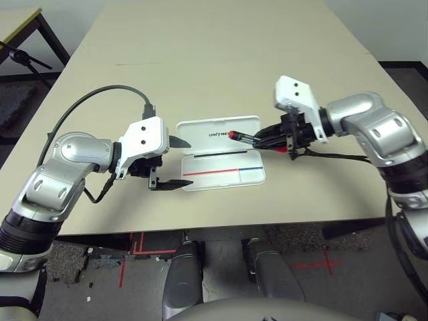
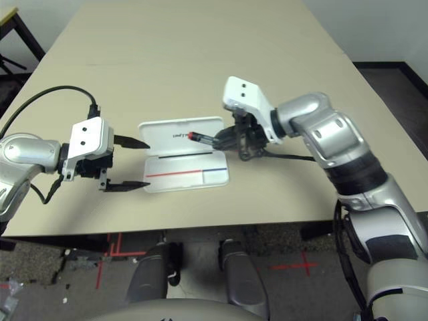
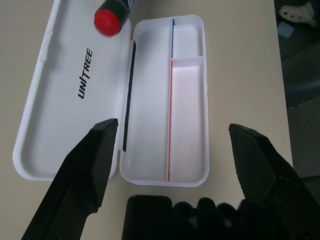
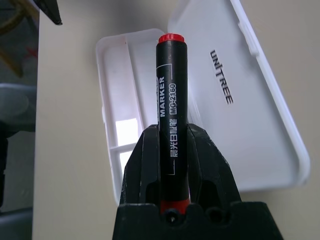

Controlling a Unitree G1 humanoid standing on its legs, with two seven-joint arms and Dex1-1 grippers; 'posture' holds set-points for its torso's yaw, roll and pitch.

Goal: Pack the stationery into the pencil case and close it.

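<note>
On the bench [image 1: 221, 60], the pencil case [image 1: 221, 152] lies open, lid at 12 o'clock of its tray. At its 3 o'clock, the right gripper [image 1: 262, 139] has its jaws clamped on the marker [image 1: 242, 136], held over the lid. At 9 o'clock, the left gripper [image 1: 179, 162] waits, jaws wide apart, holding nothing.
</note>
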